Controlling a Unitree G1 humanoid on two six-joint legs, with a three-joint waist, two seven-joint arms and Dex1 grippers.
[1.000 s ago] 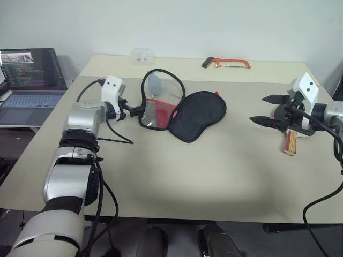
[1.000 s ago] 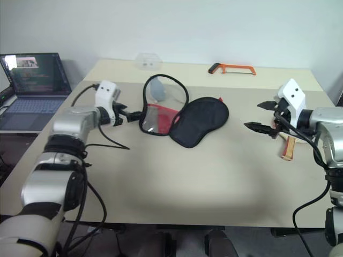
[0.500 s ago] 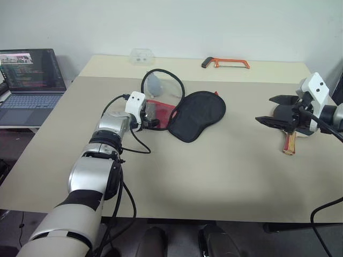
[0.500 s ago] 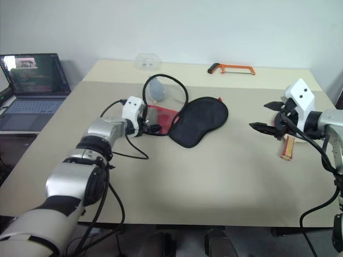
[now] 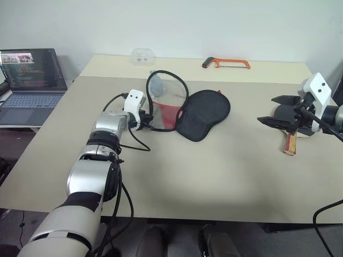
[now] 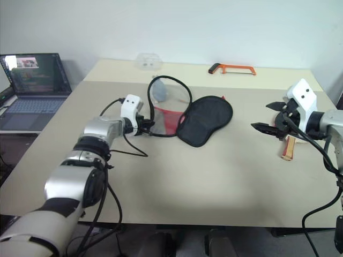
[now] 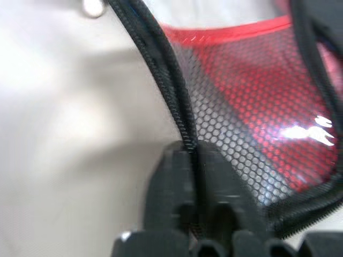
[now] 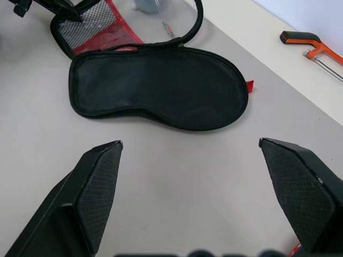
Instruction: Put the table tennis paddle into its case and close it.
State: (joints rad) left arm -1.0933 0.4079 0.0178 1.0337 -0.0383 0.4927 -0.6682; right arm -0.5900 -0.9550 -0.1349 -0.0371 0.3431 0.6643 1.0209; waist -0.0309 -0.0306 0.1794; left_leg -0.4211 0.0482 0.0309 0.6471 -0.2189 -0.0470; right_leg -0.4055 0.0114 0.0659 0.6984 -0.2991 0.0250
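The right tool [image 5: 274,111] covers most of the table tennis paddle [image 5: 290,143], leaving its handle and a sliver of blade visible. The laptop [image 5: 29,80] at far left is cut by the picture's edge (its screen text too small to read). The small clear object [image 5: 142,55] on the far desk [image 5: 214,171] cannot be identified.

Left claw [image 5: 148,122] closed on case [image 5: 185,110] rim, shifting case.

Left gripper [image 5: 148,119] clamped, right gripper [image 5: 276,111] agape.
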